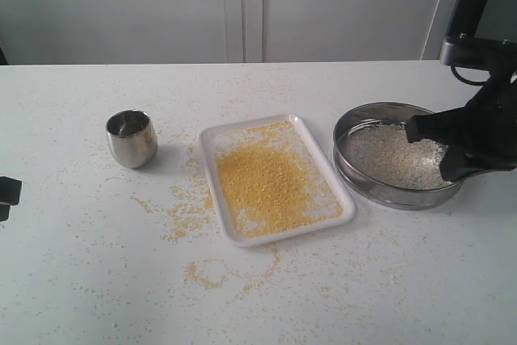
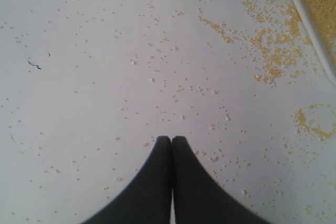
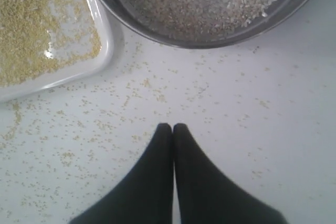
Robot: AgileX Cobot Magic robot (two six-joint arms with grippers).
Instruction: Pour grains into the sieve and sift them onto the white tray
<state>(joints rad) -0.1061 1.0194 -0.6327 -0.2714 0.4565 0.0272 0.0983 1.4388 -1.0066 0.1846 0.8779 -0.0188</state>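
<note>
Scanning the speckled tabletop (image 1: 81,280), I see the white tray (image 1: 212,140) of yellow grains (image 1: 266,183) at its middle, with the sieve (image 1: 349,169) beside it, partly hidden behind my right arm (image 1: 489,123). My left tool (image 2: 171,139) and right tool (image 3: 171,127) are pinched closed, holding nothing.

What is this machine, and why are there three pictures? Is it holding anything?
It is a robot with two arms, each ending in a black pincer called a gripper. One picture looks at the whole table from outside. The other two come from little cameras on the robot's wrists, so you see the left gripper and the right gripper from just behind. Both are pinched shut and hold nothing. On the table sit a small steel cup, a white tray covered with yellow grains, and a round metal sieve with pale bits in it. Some loose grains lie scattered on the table around the tray.
</note>
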